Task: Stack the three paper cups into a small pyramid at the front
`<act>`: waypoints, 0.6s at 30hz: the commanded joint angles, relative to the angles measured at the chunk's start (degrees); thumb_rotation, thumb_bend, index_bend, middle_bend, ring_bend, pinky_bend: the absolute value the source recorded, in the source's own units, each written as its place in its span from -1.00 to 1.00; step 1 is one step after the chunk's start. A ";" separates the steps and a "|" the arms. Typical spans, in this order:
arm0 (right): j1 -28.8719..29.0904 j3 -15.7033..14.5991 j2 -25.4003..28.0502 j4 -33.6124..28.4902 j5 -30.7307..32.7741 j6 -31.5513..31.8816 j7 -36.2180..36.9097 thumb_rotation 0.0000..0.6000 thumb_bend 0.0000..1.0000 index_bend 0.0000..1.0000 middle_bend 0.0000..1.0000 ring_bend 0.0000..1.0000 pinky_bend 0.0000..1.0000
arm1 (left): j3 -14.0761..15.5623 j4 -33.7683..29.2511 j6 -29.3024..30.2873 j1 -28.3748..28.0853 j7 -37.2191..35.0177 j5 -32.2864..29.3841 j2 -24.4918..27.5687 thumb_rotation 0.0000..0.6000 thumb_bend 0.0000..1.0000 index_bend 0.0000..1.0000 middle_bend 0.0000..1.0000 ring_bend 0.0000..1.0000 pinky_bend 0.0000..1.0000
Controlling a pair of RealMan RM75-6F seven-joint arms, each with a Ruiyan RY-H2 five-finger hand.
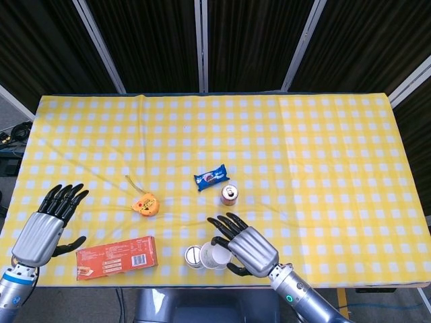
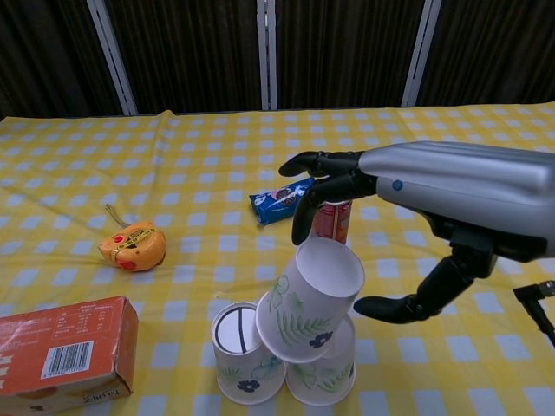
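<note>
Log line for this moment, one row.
top cup: tilted on two base cups | right hand: open beside top cup, contact unclear | left hand: open | pyramid: unfinished

Yellow-and-white checked table (image 2: pixel 451 347) — white paper cups (image 2: pixel 312 299) with green leaf and blue flower prints, orange box (image 2: pixel 61 347), blue snack packet (image 2: pixel 279 200).
</note>
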 commanded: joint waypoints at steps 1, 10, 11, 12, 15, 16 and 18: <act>0.00 0.00 -0.10 -0.03 0.24 0.10 -0.25 1.00 -0.64 -0.38 -1.00 -1.00 -1.00 | -0.02 0.00 -0.01 -0.02 0.00 0.03 0.00 1.00 -0.64 -0.94 -1.00 -1.00 -1.00; -0.03 -0.23 0.16 -0.60 0.30 0.35 -0.75 1.00 -0.67 -0.47 -1.00 -1.00 -1.00 | -0.07 0.03 -0.07 -0.02 -0.04 -0.05 -0.01 1.00 -0.64 -0.94 -1.00 -1.00 -1.00; -0.02 -0.19 0.22 -0.68 0.29 0.41 -0.83 1.00 -0.67 -0.48 -1.00 -1.00 -1.00 | -0.06 0.03 -0.07 -0.03 -0.03 -0.01 -0.01 1.00 -0.64 -0.94 -1.00 -1.00 -1.00; -0.04 -0.13 0.35 -0.84 0.26 0.56 -1.01 1.00 -0.67 -0.50 -1.00 -1.00 -1.00 | -0.06 0.03 -0.06 -0.03 -0.01 0.02 -0.01 1.00 -0.64 -0.94 -1.00 -1.00 -1.00; -0.10 -0.03 1.12 -1.46 0.40 0.96 -1.84 1.00 -0.68 -0.56 -1.00 -1.00 -1.00 | -0.06 0.05 -0.04 0.00 -0.04 -0.01 0.01 1.00 -0.64 -0.94 -1.00 -1.00 -1.00; -0.19 0.08 1.76 -1.85 0.60 1.32 -2.48 1.00 -0.68 -0.58 -1.00 -1.00 -1.00 | -0.10 0.08 -0.03 0.00 -0.08 -0.07 0.03 1.00 -0.64 -0.94 -1.00 -1.00 -1.00; -0.39 0.27 3.24 -3.06 1.16 2.08 -4.01 1.00 -0.68 -0.60 -1.00 -1.00 -1.00 | -0.18 0.11 -0.07 -0.02 -0.19 -0.25 0.06 1.00 -0.64 -0.94 -1.00 -1.00 -1.00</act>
